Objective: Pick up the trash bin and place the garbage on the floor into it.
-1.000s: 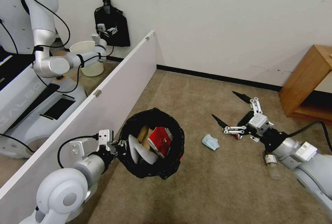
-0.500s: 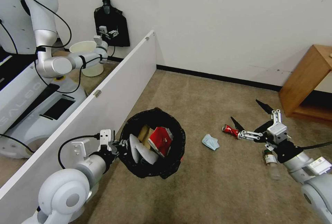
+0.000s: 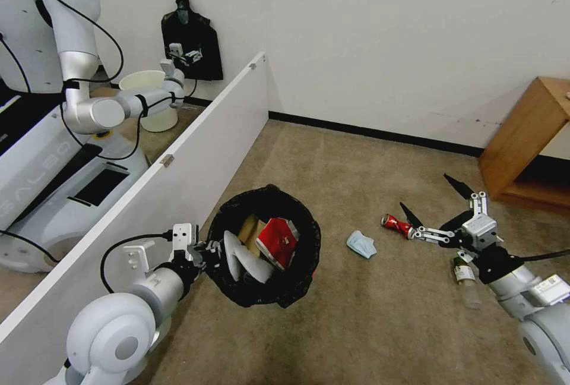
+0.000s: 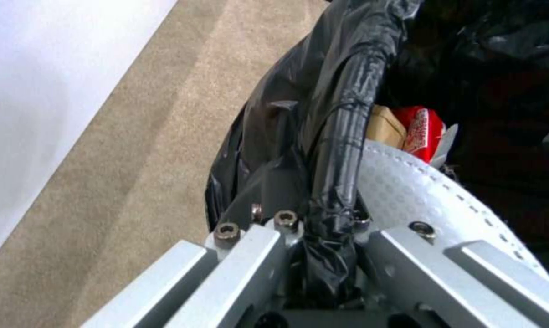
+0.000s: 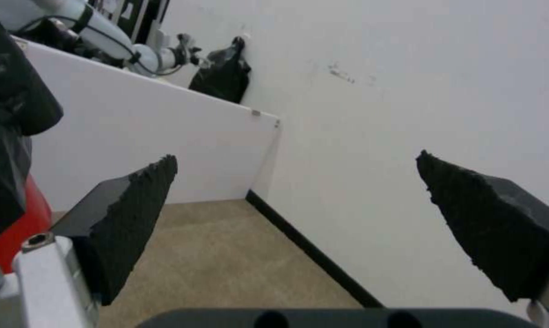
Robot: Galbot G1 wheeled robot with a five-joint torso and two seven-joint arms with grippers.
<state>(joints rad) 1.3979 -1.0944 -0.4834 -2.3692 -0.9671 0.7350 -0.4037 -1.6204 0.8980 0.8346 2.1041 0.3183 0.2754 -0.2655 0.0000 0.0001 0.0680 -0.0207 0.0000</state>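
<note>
The trash bin (image 3: pixel 304 266), lined with a crinkly black bag, hangs tilted just off the floor (image 3: pixel 332 325). My left gripper (image 3: pixel 205 252) is shut on the bin's bagged rim (image 4: pixel 341 150). Inside lie a white slipper (image 3: pixel 244 261), a red carton (image 3: pixel 276 242) and brown cardboard (image 3: pixel 246 227). On the carpet lie a crushed red can (image 3: pixel 395 224), a light-blue face mask (image 3: pixel 361 244) and a clear bottle (image 3: pixel 466 283). My right gripper (image 3: pixel 426 193) hovers open just right of the can and above the bottle, its black fingertips (image 5: pixel 146 196) spread wide with nothing between them.
A white divider panel (image 3: pixel 196 153) runs along the left, close to the bin. Behind it stand another robot (image 3: pixel 59 111), a pale bucket (image 3: pixel 148 100) and a black bag on the wall (image 3: pixel 193 46). A wooden shelf (image 3: pixel 528 141) stands at the right.
My right arm has drawn back to the right and lower, uncovering the red can; in the last half second it barely shifted. The bin stays held in the left gripper.
</note>
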